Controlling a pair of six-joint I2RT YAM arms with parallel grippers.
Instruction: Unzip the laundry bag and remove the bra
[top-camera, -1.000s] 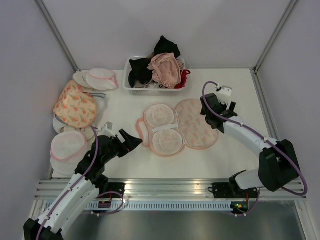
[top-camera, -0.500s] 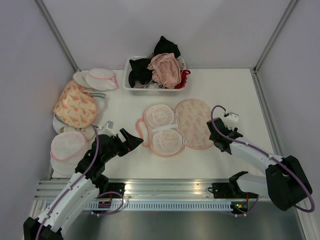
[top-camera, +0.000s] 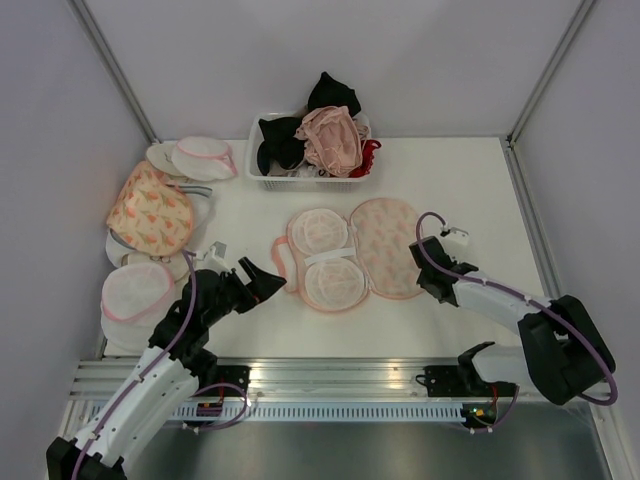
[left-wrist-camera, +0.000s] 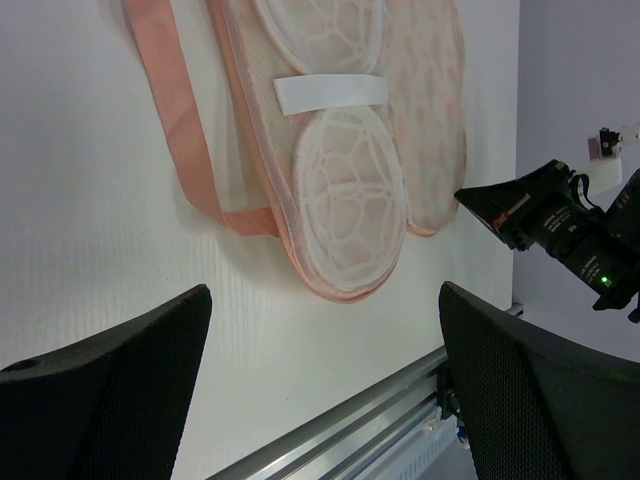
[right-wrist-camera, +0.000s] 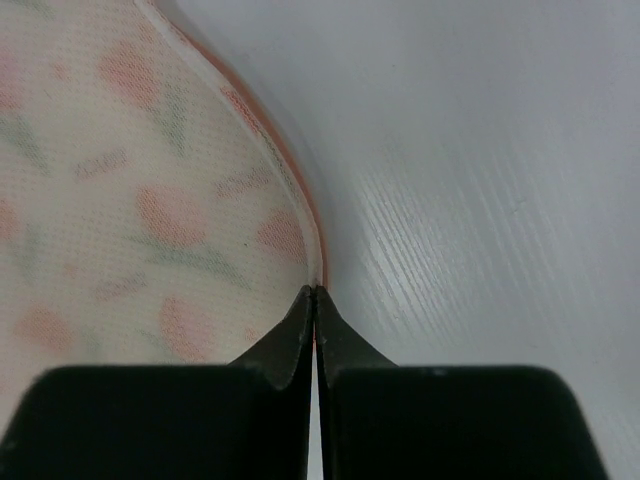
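Right at the tips of the right gripper (right-wrist-camera: 315, 292), pressed fully together with no gap: the pink zipper rim of the oval peach fabric laundry bag with faded leaf print (right-wrist-camera: 150, 170), unzipped and spread flat in two halves on the white table (right-wrist-camera: 480, 150). Impossible to tell whether any fabric is pinched between those tips or merely touched. To their left, the printed half; to their right, bare tabletop. Ahead of the left gripper (left-wrist-camera: 325, 300), fingers spread wide, holding nothing and not touching the bag: the bag's other half, lined with two white mesh cups joined by a white strap (left-wrist-camera: 330, 90), with a peach band (left-wrist-camera: 180, 130) trailing along its outer edge. Far beyond both grippers, at the back of the table: a white slatted plastic basket (top-camera: 262, 178), with the pale salmon-pink padded bra (top-camera: 333, 140) heaped on top, outside the bag, beside a black bra (top-camera: 280, 140) and a red garment (top-camera: 370, 152). Behind the left gripper, toward the table's left edge: a closed peach leaf-print pouch (top-camera: 150, 210) among white mesh round pouches (top-camera: 135, 290) with pink rims.
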